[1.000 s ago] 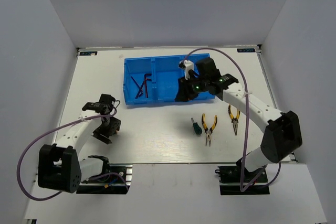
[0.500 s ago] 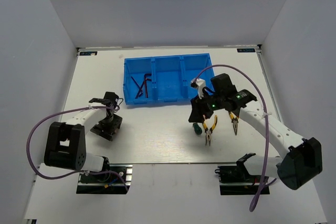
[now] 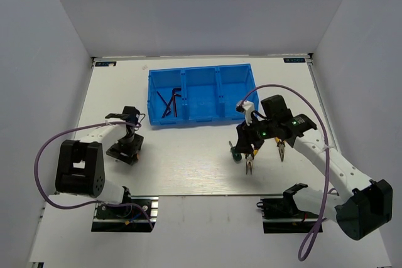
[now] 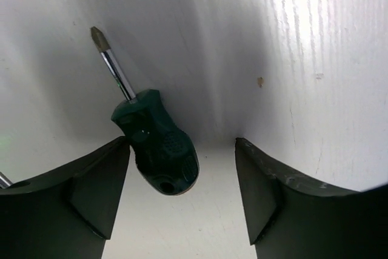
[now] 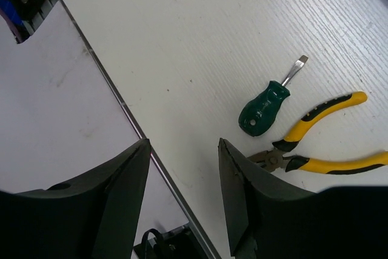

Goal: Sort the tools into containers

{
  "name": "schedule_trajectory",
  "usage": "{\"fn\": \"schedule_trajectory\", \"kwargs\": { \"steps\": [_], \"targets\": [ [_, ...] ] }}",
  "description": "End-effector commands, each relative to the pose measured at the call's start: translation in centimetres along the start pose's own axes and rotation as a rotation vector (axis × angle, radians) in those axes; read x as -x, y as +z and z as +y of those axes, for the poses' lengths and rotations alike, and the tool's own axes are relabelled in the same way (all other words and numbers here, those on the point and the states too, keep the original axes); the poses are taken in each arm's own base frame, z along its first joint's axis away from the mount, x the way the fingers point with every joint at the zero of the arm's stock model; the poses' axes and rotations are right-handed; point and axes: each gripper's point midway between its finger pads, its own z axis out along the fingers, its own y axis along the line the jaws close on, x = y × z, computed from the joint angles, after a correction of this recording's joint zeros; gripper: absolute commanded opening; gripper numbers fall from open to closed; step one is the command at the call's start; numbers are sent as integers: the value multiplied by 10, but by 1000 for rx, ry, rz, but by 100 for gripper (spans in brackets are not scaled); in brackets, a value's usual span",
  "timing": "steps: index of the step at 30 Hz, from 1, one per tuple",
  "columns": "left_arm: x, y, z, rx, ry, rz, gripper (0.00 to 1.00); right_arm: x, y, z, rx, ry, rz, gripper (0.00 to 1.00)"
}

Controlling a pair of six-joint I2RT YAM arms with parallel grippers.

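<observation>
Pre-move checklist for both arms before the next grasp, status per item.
1. Left gripper open: ok.
2. Phillips screwdriver between left fingers: ok, but the handle sits off centre, near one finger.
3. Right gripper open: ok.
4. Flat screwdriver lined up under right gripper: not ok, it lies off to one side, beside pliers.
5. Bin middle and right compartments free: ok; hex keys in the left one only.
6. Left fingers low enough to grip: ok.

The bin [image 3: 152, 100] at twelve o'clock is bright blue, the table [image 3: 188, 167] white, the hex keys [image 3: 169, 103] dark, screwdriver handles [image 5: 263, 110] green, pliers [image 5: 315, 117] yellow-and-black, cables [image 3: 36, 171] purple.
</observation>
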Motion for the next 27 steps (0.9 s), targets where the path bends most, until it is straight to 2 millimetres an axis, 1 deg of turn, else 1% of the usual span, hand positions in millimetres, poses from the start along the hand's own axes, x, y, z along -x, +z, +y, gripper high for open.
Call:
{"fn": "schedule_trajectory", "kwargs": {
  "steps": [1, 2, 3, 4, 5, 6, 8, 9, 10, 11, 12, 13, 14, 15, 16, 17, 18, 19, 20, 21, 22, 23, 24, 25, 26, 27],
  "targets": [
    [8, 2, 16, 38, -29, -41, 77, -5, -4, 0, 2, -4, -2, 55],
    [7, 4, 19, 48, -25, -39, 75, -5, -4, -2, 0, 2, -1, 55],
    [5, 5, 22, 57, -22, -37, 65, -6, -4, -2, 3, 5, 2, 55],
    [7, 6, 23, 60, -31, -36, 59, -5, -4, 0, 7, 3, 2, 55],
    [8, 6, 20, 49, -35, -39, 53, -6, -5, -3, -1, 8, 0, 55],
    [8, 6, 20, 48, -35, -39, 42, -8, -5, -3, -2, 3, 8, 55],
    [9, 7, 16, 29, -13, -43, 33, -11, -7, -5, -14, -1, 18, 55],
    [11, 3, 13, 10, 9, -48, 25, -15, -7, -7, -20, -6, 29, 55],
    [14, -2, 9, -11, 20, -54, 20, -15, -8, -8, -24, -5, 28, 55],
    [15, -7, 3, -42, 47, -63, 12, -18, -9, -11, -44, -7, 35, 55],
    [19, -19, -8, -89, 106, -78, 7, -21, -8, -13, -52, -2, 41, 53],
    [22, -27, -15, -123, 139, -83, 0, -25, -9, -18, -81, 3, 53, 48],
    [25, -38, -21, -171, 177, -86, 0, -29, -8, -20, -93, 12, 63, 42],
    [25, -56, -42, -286, 290, -92, 0, -33, -7, -27, -129, 32, 79, 16],
    [24, -68, -54, -364, 352, -99, 0, -37, -7, -35, -174, 52, 95, 3],
    [21, -94, -84, -544, 411, -94, 0, -42, -6, -42, -203, 64, 114, 0],
    [21, -115, -93, -638, 531, -137, 0, -44, -6, -48, -234, 71, 120, 0],
    [18, -131, -104, -713, 602, -146, 0, -48, -3, -51, -242, 98, 131, 0],
    [10, -164, -121, -862, 680, -124, 0, -49, -2, -53, -251, 104, 135, 0],
    [0, -180, -137, -951, 749, -126, 0, -50, -2, -59, -275, 108, 138, 10],
    [-5, -191, -146, -1013, 836, -137, 0, -54, 0, -61, -287, 128, 148, 19],
    [-10, -219, -158, -1101, 883, -129, 0, -53, 1, -62, -293, 131, 151, 27],
    [-19, -232, -170, -1158, 932, -127, 0, -54, -1, -69, -328, 142, 156, 33],
    [-26, -224, -184, -1149, 983, -107, 0, -55, 1, -72, -336, 161, 168, 43],
    [-27, -248, -199, -1211, 1013, -125, 0, -55, -1, -74, -349, 163, 169, 46],
    [-38, -254, -207, -1228, 1056, -110, 0, -54, -1, -76, -359, 169, 171, 48]
  ]
}}
